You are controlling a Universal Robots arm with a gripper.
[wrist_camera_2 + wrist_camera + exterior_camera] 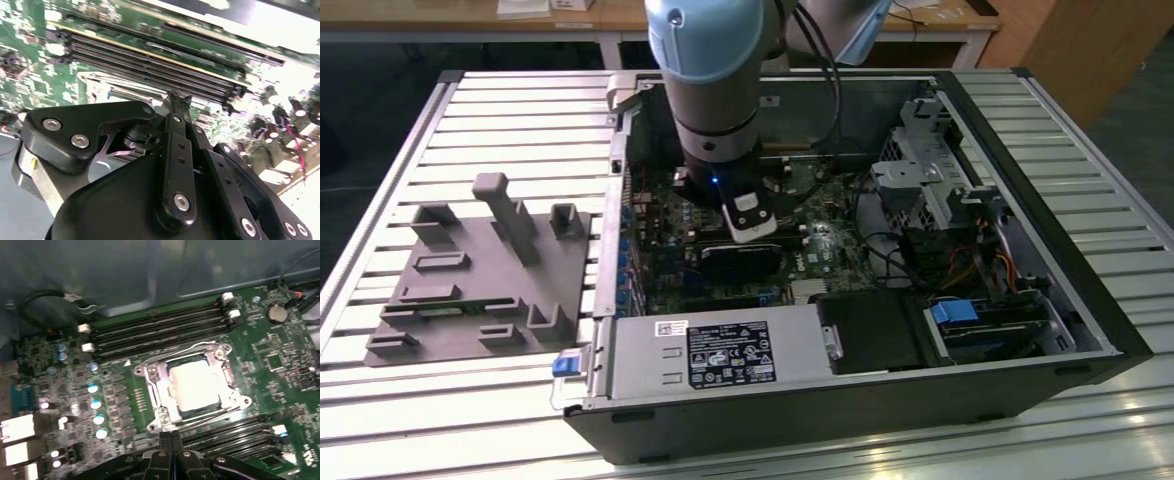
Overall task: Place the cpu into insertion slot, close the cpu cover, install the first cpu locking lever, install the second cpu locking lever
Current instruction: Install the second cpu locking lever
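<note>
One open computer case [1067, 340] lies on the slatted table [480, 110], and one grey fixture block [480, 275] sits well to the exterior view's left of it. One arm reaches into the case, carrying one gripper [171, 436]. In the first wrist view, one cpu [194, 386] sits in one insertion slot [150, 372] under one cpu cover [222, 356]. One coin battery [276, 313] shows on the board.

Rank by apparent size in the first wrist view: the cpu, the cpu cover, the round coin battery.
1. cpu cover, the metal frame closed around the chip.
2. cpu, the pale square showing in the cover's window.
3. coin battery, clearly the smallest.
</note>
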